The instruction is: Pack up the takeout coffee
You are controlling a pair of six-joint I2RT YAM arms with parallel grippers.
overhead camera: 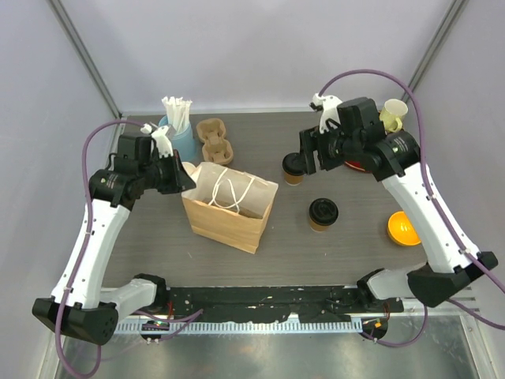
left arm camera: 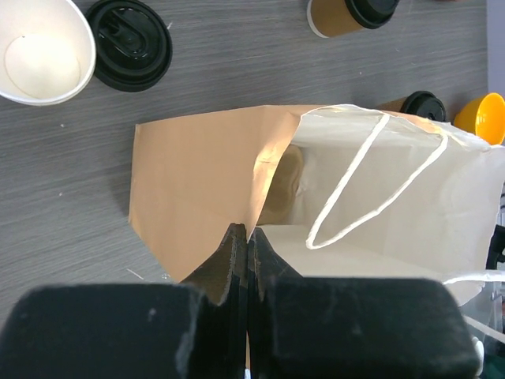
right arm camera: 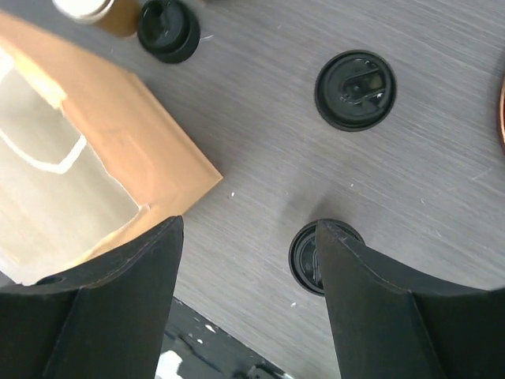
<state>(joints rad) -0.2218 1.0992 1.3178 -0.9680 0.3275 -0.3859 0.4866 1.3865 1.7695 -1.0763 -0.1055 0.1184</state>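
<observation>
right end effector point(right arm camera: 248, 230): fingers spread wide with nothing in them, pointing down at the surface point(overhead camera: 300, 254)

left end effector point(left arm camera: 248, 237): fingers pinched together on the left rim of the paper bag point(overhead camera: 225, 217), which looks like it's propping the mouth open

far cup point(overhead camera: 293, 168): standing upright with its black lid on, just right of the bag's far corner. From the top view it's right under the right end effector's fingertips.

near cup point(overhead camera: 323, 213): also upright and lidded, out in the open. It sits closer to the arm bases and a bit further right, apart from the bag.

long axis: vertical on both cups, so I'd go for a side pinch on the paper wall below the lid

who's nearer: the right arm by a mile, since the left is busy with the bag and has it between itself and both cups

which way to go: in the right wrist view, a black lid sits low between the open fingers, tucked against one of them, so it's not centred yet. I'd nudge sideways before closing.

then: the bag lies to the robot's left of that cup with its mouth facing up, so it's lift, carry left, lower in. There's a brown cardboard cup tray in the bag.
</observation>
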